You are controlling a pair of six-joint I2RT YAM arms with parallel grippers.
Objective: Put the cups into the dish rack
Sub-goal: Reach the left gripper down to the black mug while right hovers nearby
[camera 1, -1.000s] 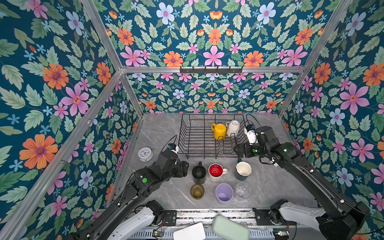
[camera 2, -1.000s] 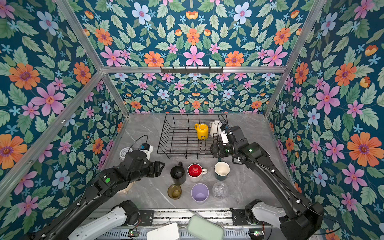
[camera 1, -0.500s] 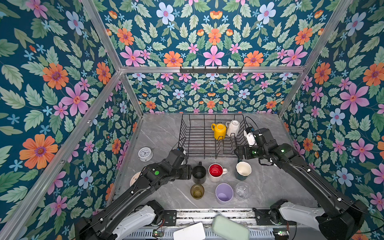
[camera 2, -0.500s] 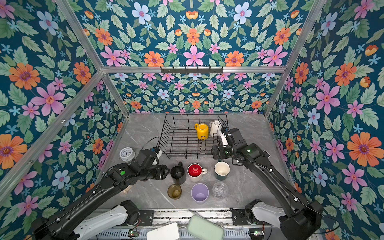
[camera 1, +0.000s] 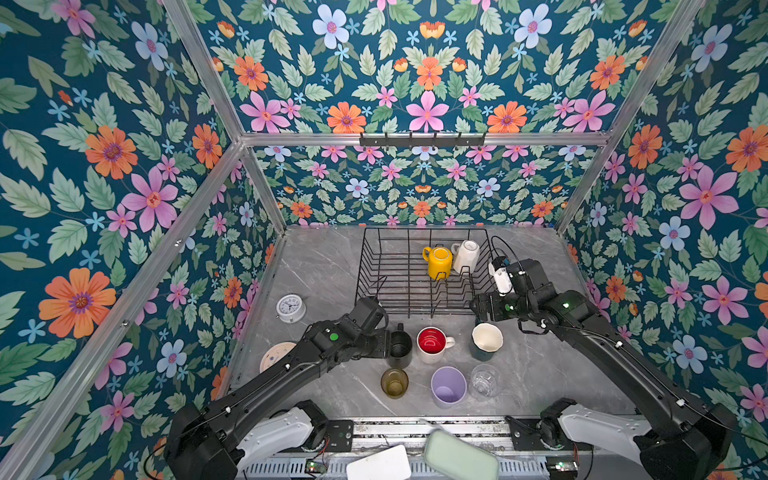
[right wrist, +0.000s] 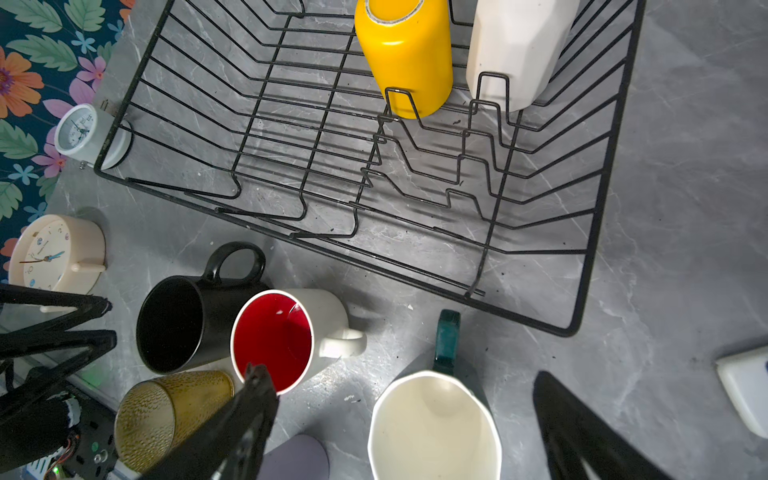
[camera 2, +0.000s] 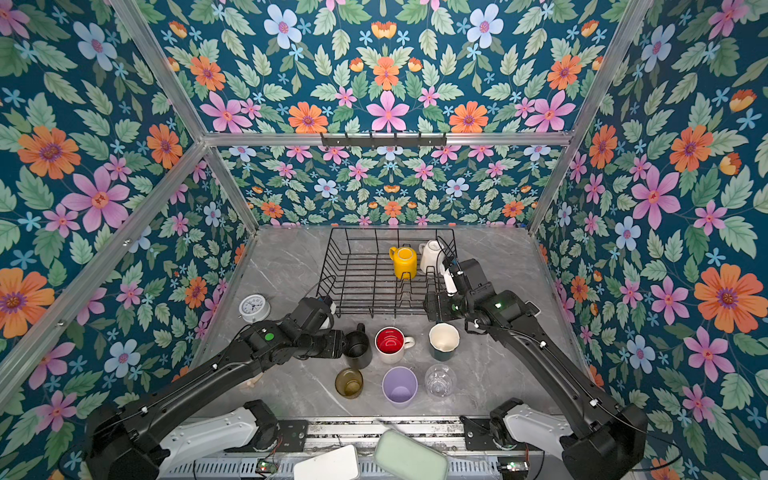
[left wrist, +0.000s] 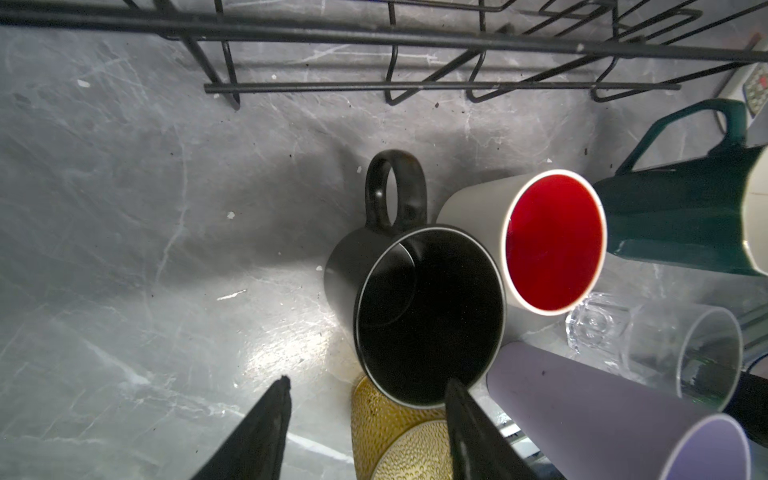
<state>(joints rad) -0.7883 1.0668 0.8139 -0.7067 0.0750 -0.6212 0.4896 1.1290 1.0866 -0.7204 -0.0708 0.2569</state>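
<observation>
The left gripper (left wrist: 368,381) is closing in on the black mug (left wrist: 428,320) standing on the table (left wrist: 124,249), jaws narrowing, apparently straddling its wall, gripping nothing yet; pickup is nearing. The right gripper (right wrist: 399,374) is hanging wide open, empty.

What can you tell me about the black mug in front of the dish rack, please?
The black mug is matte, ceramic-looking, with a loop handle pointing toward the dish rack. It stands upright and empty on the grey table, close beside the red-lined white mug. The left gripper, jaws open, appears to straddle its wall.
</observation>
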